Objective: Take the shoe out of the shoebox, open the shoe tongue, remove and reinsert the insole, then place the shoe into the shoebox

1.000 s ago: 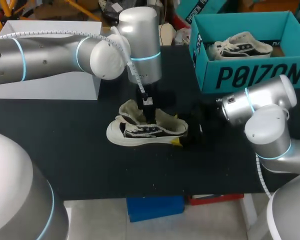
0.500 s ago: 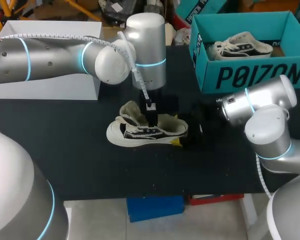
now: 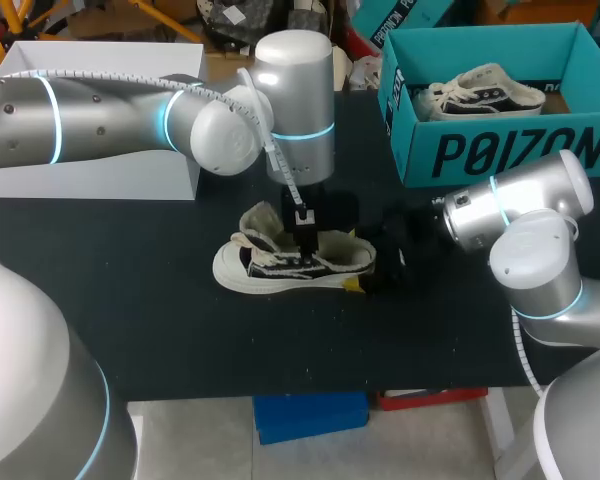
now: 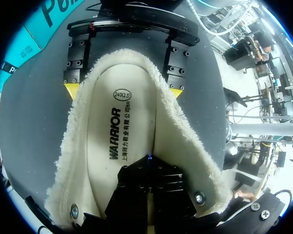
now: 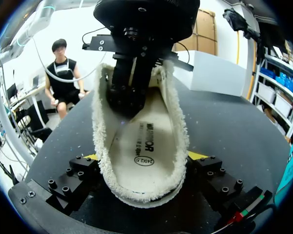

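A white low shoe [image 3: 280,265] with a fleece lining lies on the black table [image 3: 130,300], toe to the left. My left gripper [image 3: 305,232] reaches down into its opening. In the left wrist view its black fingers [image 4: 149,187] are shut, tips resting on the cream insole [image 4: 119,131]. My right gripper [image 5: 144,156] holds the heel from the right, one yellow tip [image 5: 198,155] on each side of the fleece collar [image 5: 100,146]. The teal shoebox [image 3: 500,150] stands at the back right with a second shoe [image 3: 485,92] inside.
A white box [image 3: 100,170] stands at the back left of the table, beside my left arm. Bare black table lies in front of the shoe toward the near edge.
My left arm has shifted slightly right and lowered its gripper deeper into the shoe. The right arm and the shoe have stayed in place.
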Tool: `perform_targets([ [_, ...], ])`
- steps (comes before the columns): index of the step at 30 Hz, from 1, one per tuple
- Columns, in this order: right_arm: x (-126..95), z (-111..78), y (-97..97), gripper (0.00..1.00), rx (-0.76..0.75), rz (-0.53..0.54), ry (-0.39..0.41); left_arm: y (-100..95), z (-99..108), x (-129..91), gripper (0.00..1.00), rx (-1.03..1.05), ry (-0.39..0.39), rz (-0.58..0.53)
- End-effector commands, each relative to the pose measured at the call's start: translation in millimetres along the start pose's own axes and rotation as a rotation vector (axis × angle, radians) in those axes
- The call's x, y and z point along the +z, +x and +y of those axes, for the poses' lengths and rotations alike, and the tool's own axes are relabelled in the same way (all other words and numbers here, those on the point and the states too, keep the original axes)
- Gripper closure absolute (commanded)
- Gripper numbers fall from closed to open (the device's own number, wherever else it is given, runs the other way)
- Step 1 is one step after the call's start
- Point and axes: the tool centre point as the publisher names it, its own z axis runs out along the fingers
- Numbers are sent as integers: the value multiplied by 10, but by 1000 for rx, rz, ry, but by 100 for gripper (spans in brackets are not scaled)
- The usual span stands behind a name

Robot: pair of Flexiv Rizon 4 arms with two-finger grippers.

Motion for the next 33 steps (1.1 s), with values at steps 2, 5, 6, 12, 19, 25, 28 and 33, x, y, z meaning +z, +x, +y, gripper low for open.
perform_targets([
  [2, 33, -17, -15, 100, 2, -3, 1, 31, 10, 163, 93, -3, -4, -1],
  [5, 33, -17, -15, 100, 2, -3, 1, 21, 14, 171, 62, -1, -2, -10],
  [6, 33, -17, -15, 100, 2, -3, 1, 20, 17, 171, 57, 1, -12, -26],
  [12, 33, -17, -15, 100, 2, -3, 1, 10, 36, 229, 58, -20, -110, -118],
  [19, 33, -17, -15, 100, 2, -3, 1, -52, 118, 296, 58, -46, -198, -318],
  [25, 33, -17, -15, 100, 2, -3, 1, -154, 241, 368, 55, -47, -238, -448],
  [28, 33, -17, -15, 100, 2, -3, 1, -227, 299, 406, 55, -46, -230, -452],
  [33, 33, -17, -15, 100, 2, -3, 1, -311, 369, 501, 55, -27, -237, -488],
])
